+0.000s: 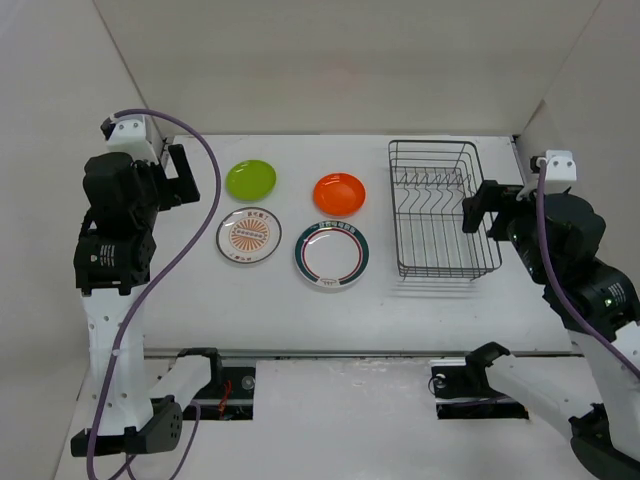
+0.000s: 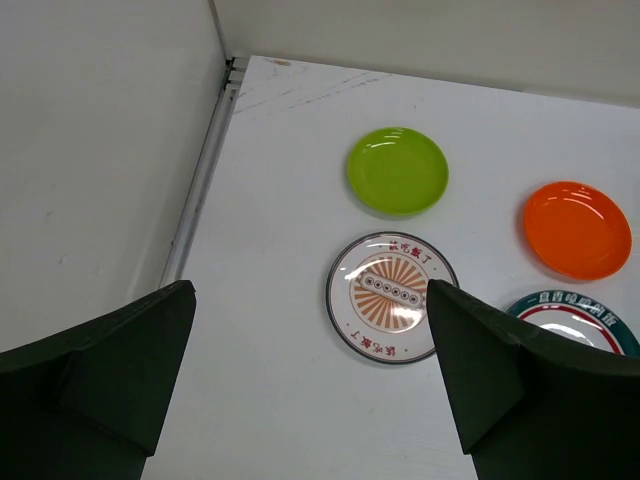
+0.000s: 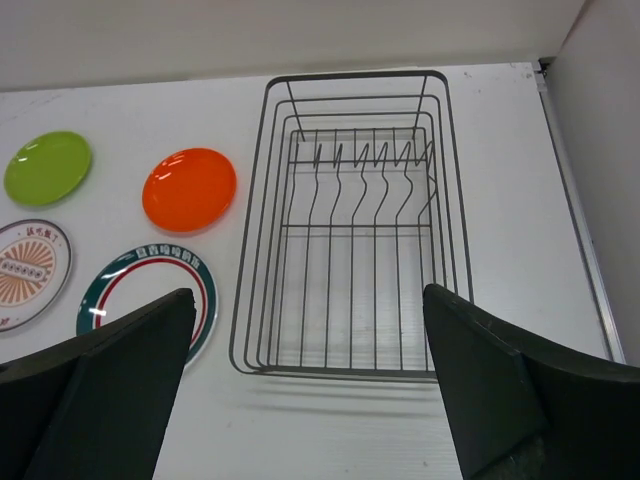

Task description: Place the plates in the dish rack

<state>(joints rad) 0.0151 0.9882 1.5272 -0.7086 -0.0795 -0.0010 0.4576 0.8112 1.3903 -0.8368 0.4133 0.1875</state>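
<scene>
Right wrist cam catches the dish rack [image 3: 350,230]; the left one gets just plates [image 2: 392,297]. Both wide apart: left pincer [image 2: 310,290], right pincer [image 3: 308,292], over a white counter [image 1: 300,310].

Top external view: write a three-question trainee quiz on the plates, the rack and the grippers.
1. True or false: the dish rack already holds a plate.
2. The orange plate lies: A, upright in the rack; B, flat on the table, between the lime green plate and the rack; C, in a gripper.
3. Fill in: the left gripper and the right gripper both stand ____.
Key: 1 false; 2 B; 3 open.
</scene>
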